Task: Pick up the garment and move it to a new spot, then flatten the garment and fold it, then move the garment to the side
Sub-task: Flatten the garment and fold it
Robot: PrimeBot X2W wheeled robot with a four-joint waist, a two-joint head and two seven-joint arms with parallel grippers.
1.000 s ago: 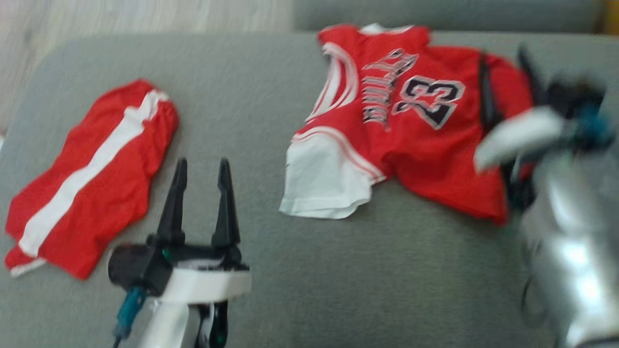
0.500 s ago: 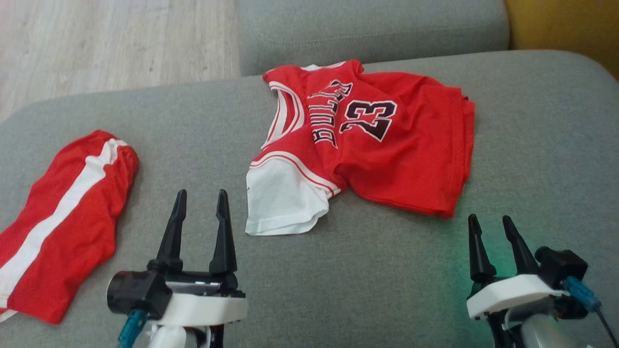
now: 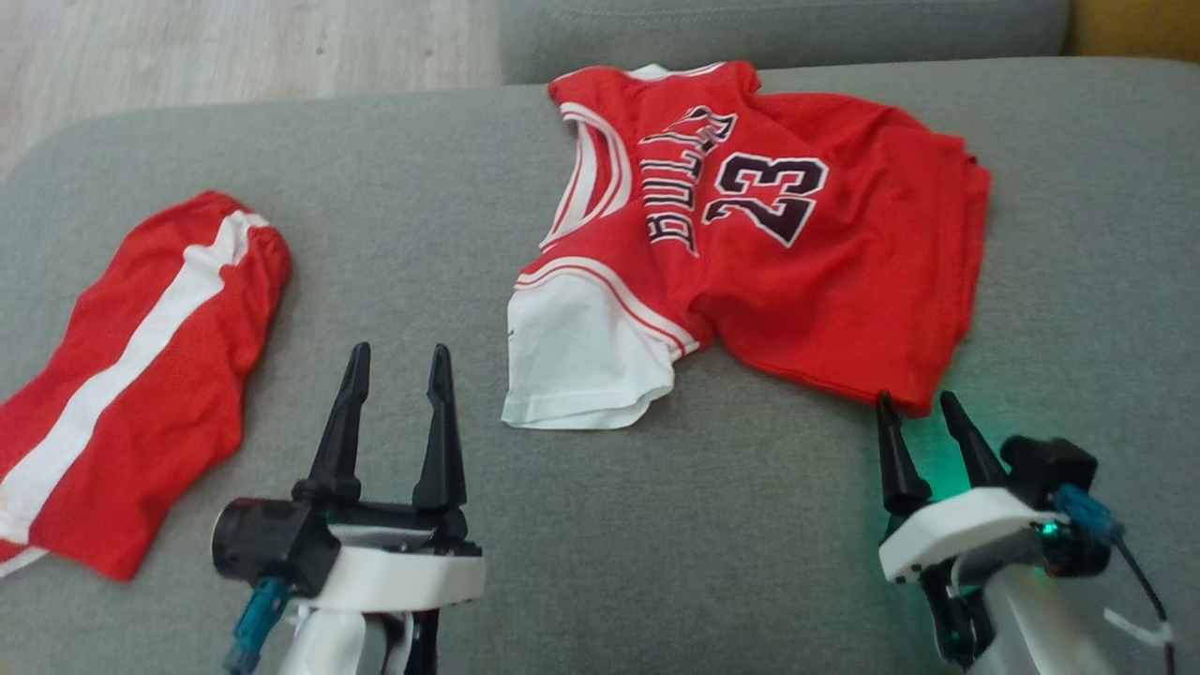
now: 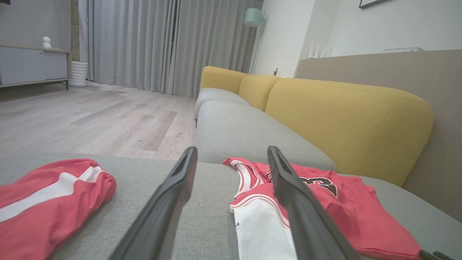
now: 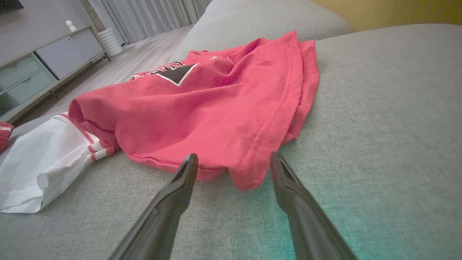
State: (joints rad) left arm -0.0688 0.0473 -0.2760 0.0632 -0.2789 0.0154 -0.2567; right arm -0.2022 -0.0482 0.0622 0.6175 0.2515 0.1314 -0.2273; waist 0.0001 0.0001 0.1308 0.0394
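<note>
The jersey (image 3: 778, 244), red with "BULLS" and "23" printed in dark, white-edged letters, is seen lying crumpled on the grey seat (image 3: 731, 525), toward its far right part in the head view. Its neck opening is turned to the robot's left, and a white sleeve (image 3: 581, 356) is spread toward the near edge. The hem is bunched in folds along the right side. The near right corner of that hem is found just at the tips of the right gripper (image 3: 915, 401); in the right wrist view the corner lies between the two fingers, though contact cannot be confirmed. The right gripper's fingers are held well apart and nothing is gripped. A green glow is cast on the seat around it. The left gripper (image 3: 398, 352) is held over bare seat, near the sleeve but apart from it, its fingers likewise spread wide and empty. Red shorts (image 3: 141, 366) with a white stripe are laid well apart from the jersey, at the robot's left, beyond the left gripper. A second grey cushion (image 4: 245, 130) is seen behind the jersey, and yellow backrests (image 4: 346, 119) run along the sofa in the left wrist view. Past the seat, a pale wooden floor (image 4: 90, 119), grey curtains (image 4: 162, 43) and a low cabinet (image 5: 54, 54) are visible.
</note>
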